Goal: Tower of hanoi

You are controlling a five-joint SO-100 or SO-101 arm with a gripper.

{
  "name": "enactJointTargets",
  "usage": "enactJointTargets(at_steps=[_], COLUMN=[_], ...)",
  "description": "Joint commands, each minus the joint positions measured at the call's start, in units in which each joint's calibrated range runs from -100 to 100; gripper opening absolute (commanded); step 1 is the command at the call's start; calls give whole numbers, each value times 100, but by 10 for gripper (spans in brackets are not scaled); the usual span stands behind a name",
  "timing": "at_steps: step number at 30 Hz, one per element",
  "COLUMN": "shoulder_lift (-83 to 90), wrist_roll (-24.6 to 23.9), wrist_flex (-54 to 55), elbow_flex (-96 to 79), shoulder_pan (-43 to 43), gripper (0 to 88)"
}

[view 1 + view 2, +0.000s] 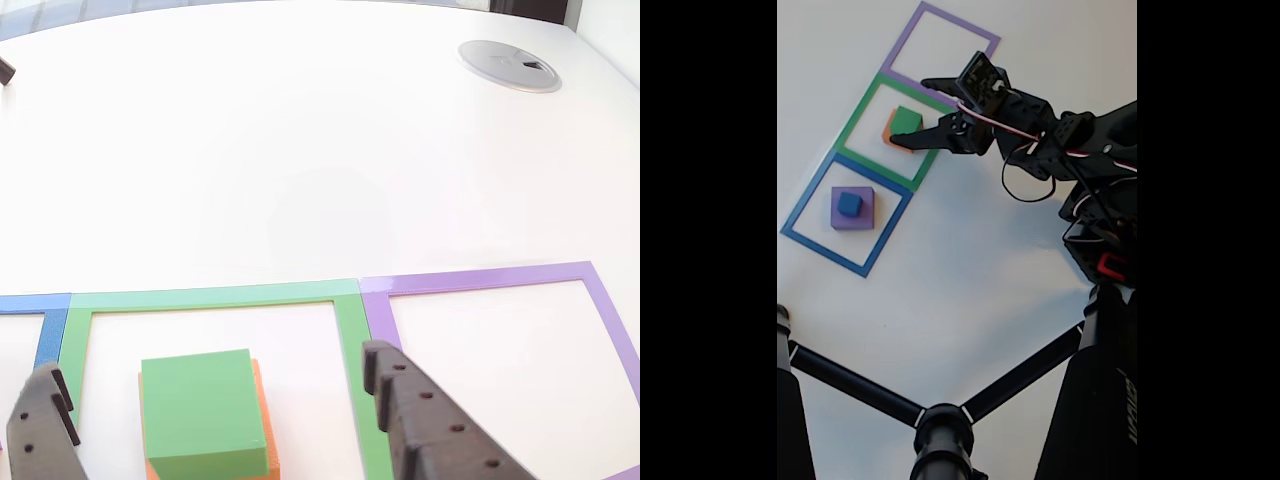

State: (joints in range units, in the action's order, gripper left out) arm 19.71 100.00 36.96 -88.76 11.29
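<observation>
While the claw (pixel 910 112) hangs wide open over the green outline (pixel 855 115), nothing sits between its fingers; in the other view one finger (pixel 45 425) shows at the lower left and the other at the lower right, with the green block (pixel 203 415) in the gap between them

Block positions:
- green block stacked on the orange block (pixel 262 400), both inside the green outline
- blue cube (pixel 849 204) on top of the purple block (pixel 864 212), inside the blue outline (pixel 800 210)
- purple outline (pixel 902 50) has nothing in it
- all on the white table (pixel 300 150)

Judgement: claw looks lined up to take the green block off the orange one, or has just set it there; can't tell which

Risks from here:
- green block sits off-centre on the orange one, pushed toward the left in the other view, so orange only peeks out at the right and bottom. Fingers coming down too low could catch the orange edge and drag both
- a grab at the wrong height lifts both blocks, or tips the green one off
- left finger is closer to the stack than the right; uneven closing would shove the stack sideways toward the outline's border before it grips
- matte block faces, grip probably fine, but a corner-on pinch could twist the block out
</observation>
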Motion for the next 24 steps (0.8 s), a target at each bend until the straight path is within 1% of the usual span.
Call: enactJointTargets(at_steps=[1,9,24], shoulder_lift=[-352,-1176,-1757], wrist_roll=[0,0,0], wrist_flex=[506,1195,1357], elbow_flex=[57,203,457], shoulder_pan=[-132,-180,-458], gripper=[349,337,315])
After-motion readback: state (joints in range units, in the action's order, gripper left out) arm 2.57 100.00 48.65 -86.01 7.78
